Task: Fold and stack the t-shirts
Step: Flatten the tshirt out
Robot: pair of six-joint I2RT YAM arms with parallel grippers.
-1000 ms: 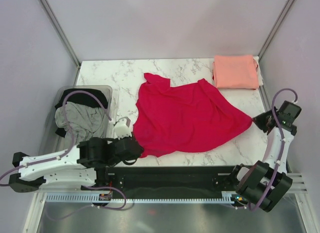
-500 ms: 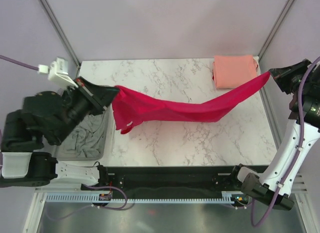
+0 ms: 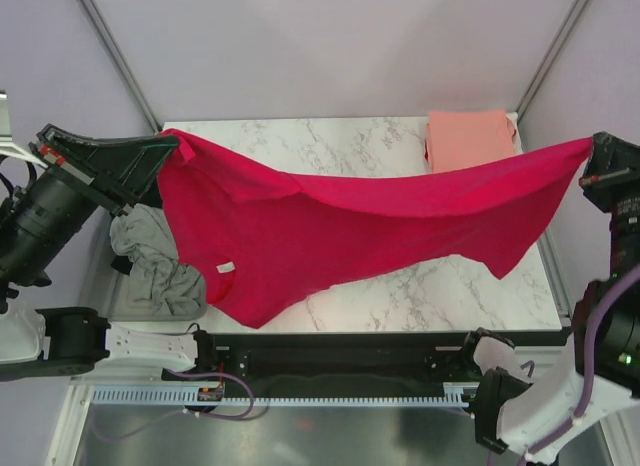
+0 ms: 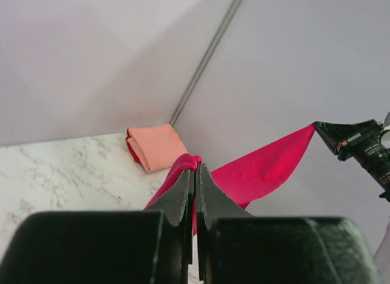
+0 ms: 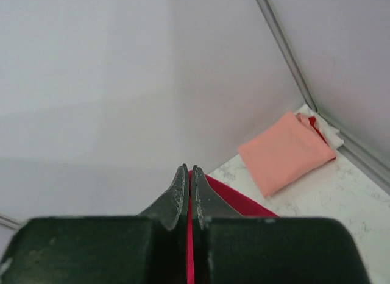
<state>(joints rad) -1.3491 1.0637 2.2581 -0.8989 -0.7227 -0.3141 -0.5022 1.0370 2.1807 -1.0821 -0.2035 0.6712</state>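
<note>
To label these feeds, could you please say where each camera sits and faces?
Top external: above, behind the bases, looking down at the table; red t-shirt stretched between left hand and right hand.
Left wrist: on the left arm, facing the right hand; own fingers pinch red cloth.
Right wrist: on the right arm, facing the far wall; own fingers shut.
Both wrist views share the pink t-shirt.

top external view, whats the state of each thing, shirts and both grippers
red t-shirt: unfolded, held in the air, stretched between both grippers
pink t-shirt: folded, lying at the table's far right corner
grey t-shirt: crumpled, unfolded, at the table's left side
left gripper: shut on the red t-shirt
right gripper: shut on the red t-shirt
</note>
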